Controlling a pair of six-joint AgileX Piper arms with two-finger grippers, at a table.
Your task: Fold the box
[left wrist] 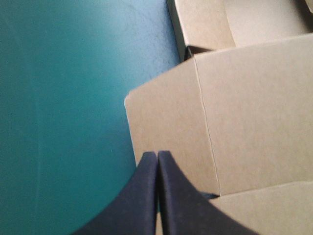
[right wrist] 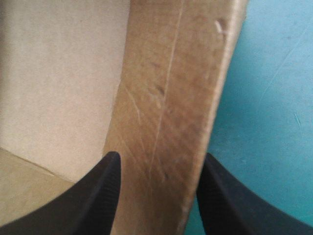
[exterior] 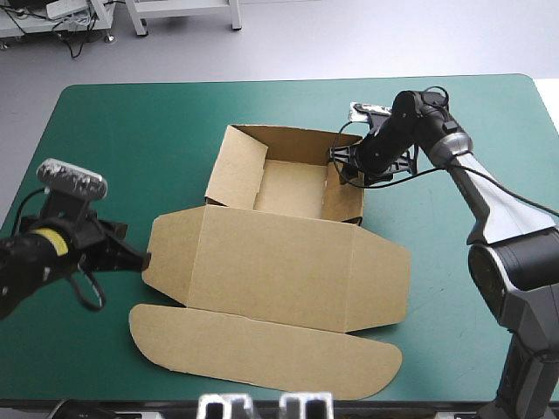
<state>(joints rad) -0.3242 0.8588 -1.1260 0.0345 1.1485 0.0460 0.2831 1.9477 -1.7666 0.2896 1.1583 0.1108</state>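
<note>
The brown box [exterior: 288, 253] lies mid-table as an open tray [exterior: 293, 188] with its lid panel flat toward the near edge and a long rounded flap [exterior: 262, 340] in front. My left gripper [exterior: 142, 259] is shut, its tip at the outer edge of the lid's left side flap [left wrist: 166, 127]. In the left wrist view the fingers [left wrist: 157, 152] meet in one point over that flap's corner. My right gripper [exterior: 336, 161] stands open astride the tray's right wall [right wrist: 171, 98]. One finger [right wrist: 105, 191] is inside the tray, the other outside over the teal-green cover.
Teal-green cover [exterior: 131, 140] shows bare to the left of and beyond the tray, and on the right side [exterior: 454, 288] of the lid. The long flap reaches close to the table's near edge.
</note>
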